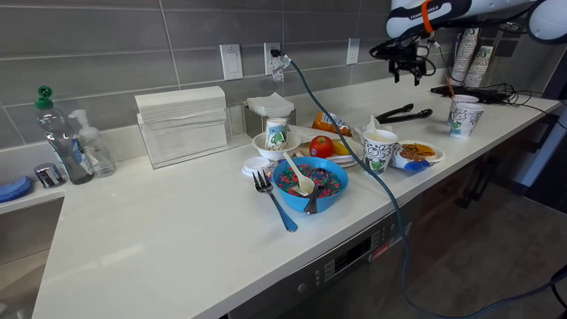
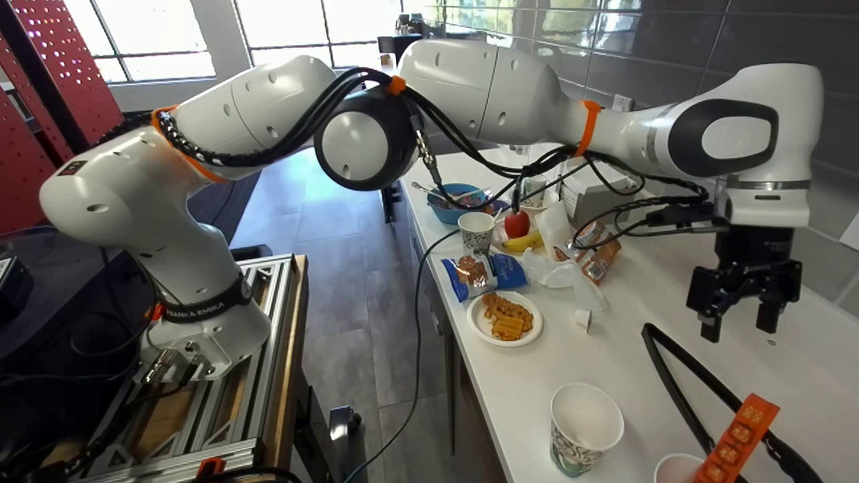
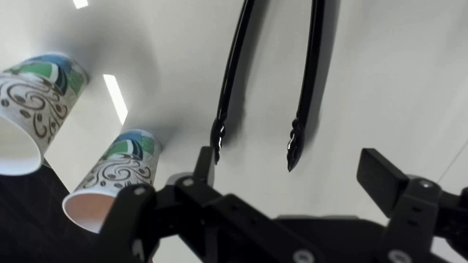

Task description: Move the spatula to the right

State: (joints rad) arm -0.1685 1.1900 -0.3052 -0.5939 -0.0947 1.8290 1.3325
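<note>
No separate spatula shows. The slim all-black utensil in view is a pair of black tongs [image 1: 405,117], with two long thin arms spread apart, lying on the white counter. The tongs also show in an exterior view [image 2: 698,369] and in the wrist view [image 3: 310,69], where their scalloped tips point toward the gripper and their joined end is out of frame. My gripper [image 1: 406,79] is open and empty, well above the counter. It also shows in an exterior view [image 2: 738,327]. In the wrist view my gripper [image 3: 285,162] has its left finger overlapping one tong tip in the picture.
Two paper cups stand beside the tongs, a near cup [image 2: 584,426] and one with an orange packet [image 2: 737,439]. A waffle plate [image 2: 533,333], an orange snack bag [image 2: 599,251] and a blue bowl [image 1: 290,201] are farther along. A cable [image 1: 354,155] hangs across the counter.
</note>
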